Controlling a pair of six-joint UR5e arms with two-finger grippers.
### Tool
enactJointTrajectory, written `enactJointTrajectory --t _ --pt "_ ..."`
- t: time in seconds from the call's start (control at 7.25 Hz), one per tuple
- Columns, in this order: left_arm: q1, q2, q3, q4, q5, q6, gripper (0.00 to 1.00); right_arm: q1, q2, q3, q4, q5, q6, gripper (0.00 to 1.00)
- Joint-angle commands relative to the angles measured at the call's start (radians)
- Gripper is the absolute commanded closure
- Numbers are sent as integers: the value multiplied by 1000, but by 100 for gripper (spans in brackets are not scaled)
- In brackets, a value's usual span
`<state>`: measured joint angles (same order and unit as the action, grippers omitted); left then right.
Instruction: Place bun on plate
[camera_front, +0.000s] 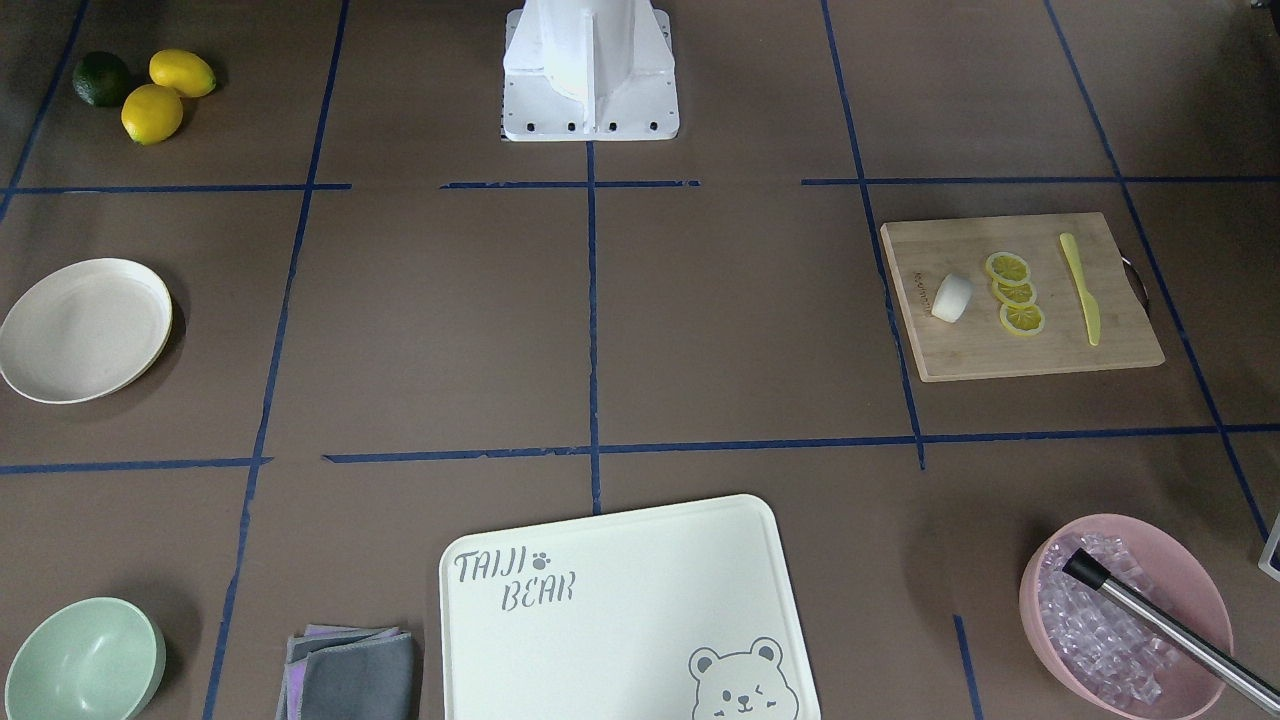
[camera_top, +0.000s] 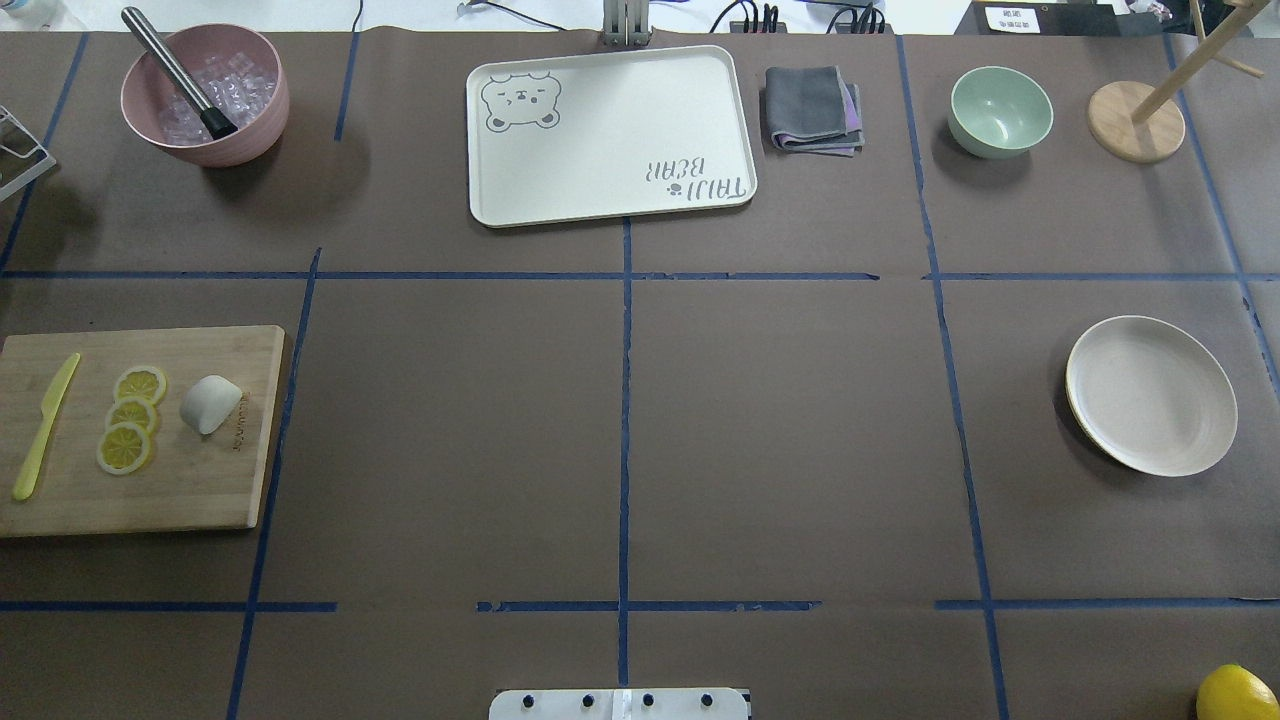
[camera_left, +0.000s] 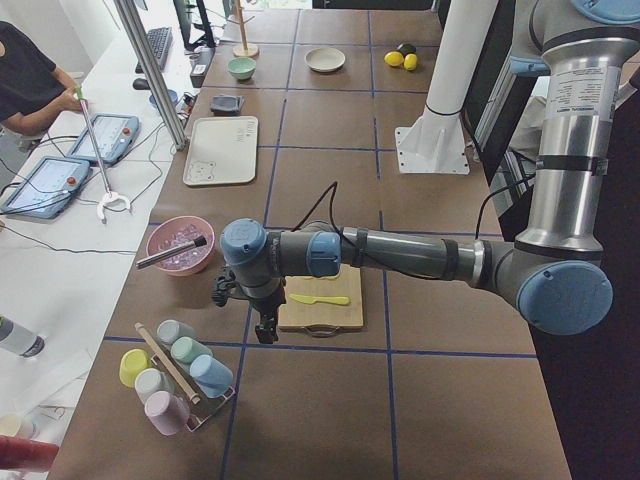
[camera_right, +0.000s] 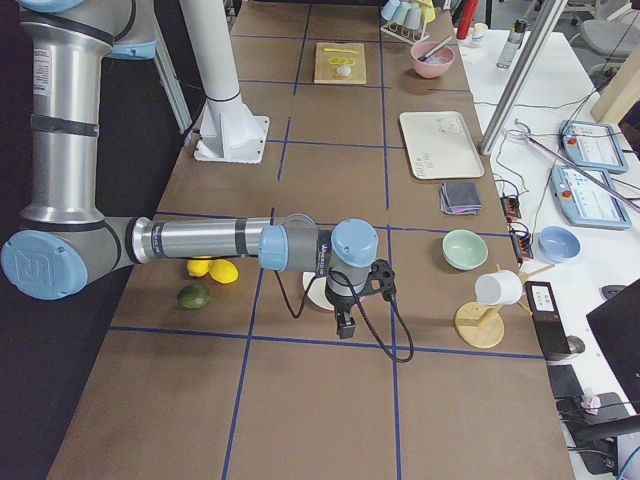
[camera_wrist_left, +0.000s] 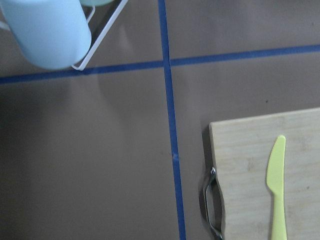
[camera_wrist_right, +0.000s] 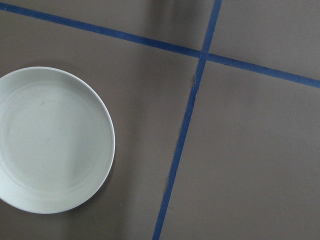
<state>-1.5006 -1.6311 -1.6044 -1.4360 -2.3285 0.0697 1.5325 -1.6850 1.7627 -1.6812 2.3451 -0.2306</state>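
Observation:
The small white bun (camera_top: 210, 403) (camera_front: 951, 297) lies on a wooden cutting board (camera_top: 200, 490) on the table's left side, beside three lemon slices (camera_top: 130, 415). The empty cream plate (camera_top: 1150, 395) (camera_front: 85, 328) (camera_wrist_right: 50, 140) rests far across on the right side. My left gripper (camera_left: 266, 328) shows only in the exterior left view, hanging off the board's outer end, away from the bun. My right gripper (camera_right: 345, 325) shows only in the exterior right view, hovering beside the plate. I cannot tell whether either is open or shut.
A yellow knife (camera_top: 42, 425) lies on the board. A pink bowl of ice (camera_top: 205, 95), the bear-print tray (camera_top: 610, 135), a folded cloth (camera_top: 812, 110) and a mint bowl (camera_top: 1000, 110) line the far edge. Lemons and a lime (camera_front: 150, 90) sit near the robot's right. A cup rack (camera_left: 175, 370) stands past the board.

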Motion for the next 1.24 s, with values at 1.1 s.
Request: enactJointTrajectory --t 1.1 --pt "-1 -32 -51 88 6 48 0 -5 5 -5 3 49 -1 0"
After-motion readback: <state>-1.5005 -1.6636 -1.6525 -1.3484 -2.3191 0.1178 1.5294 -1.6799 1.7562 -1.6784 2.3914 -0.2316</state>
